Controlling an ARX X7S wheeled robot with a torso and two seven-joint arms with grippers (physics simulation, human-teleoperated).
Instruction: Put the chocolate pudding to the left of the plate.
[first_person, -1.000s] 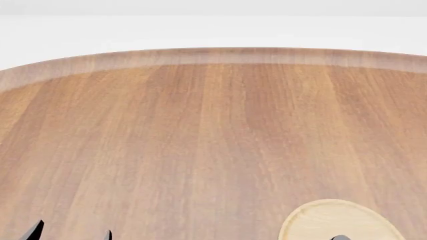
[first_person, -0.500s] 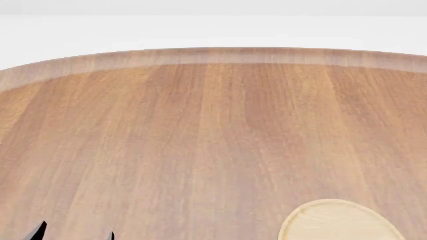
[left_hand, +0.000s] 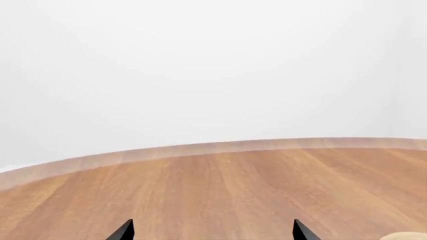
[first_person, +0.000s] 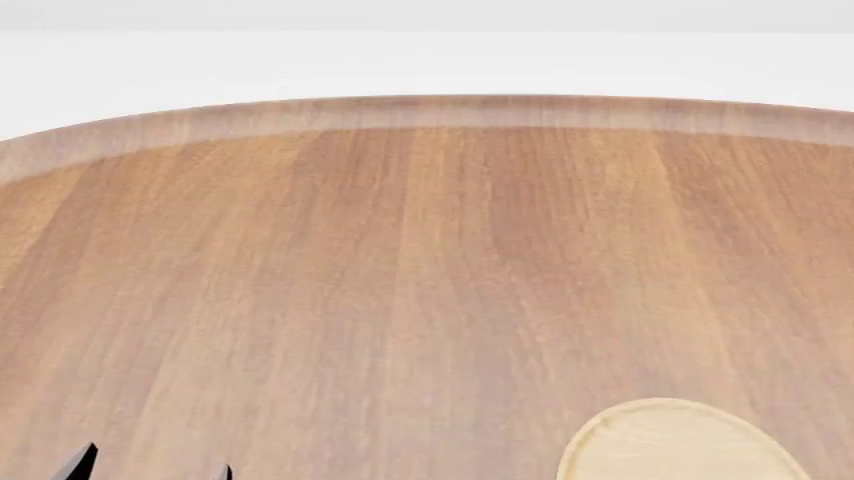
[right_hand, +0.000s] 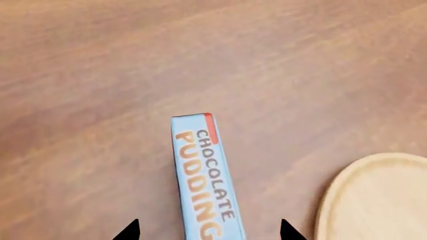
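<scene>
Left pincer (first_person: 150, 470) lower, plate (first_person: 681, 440) beside

A round, warm-brown wooden surface (first_person: 400, 280) with a paler curved edge sits before a plain white wall (left_hand: 213, 70).

From the head we look forward and down over the round wooden table (first_person: 400, 280), its far edge high in the picture and the plate (first_person: 681, 445) cut off at the lower right. Our left wrist camera sits low, facing level across the tabletop toward a pale wall (left_hand: 213, 65). Our right wrist camera looks steeply down from close above the chocolate pudding (right_hand: 203, 180); it shares the plate with the head view.
</scene>
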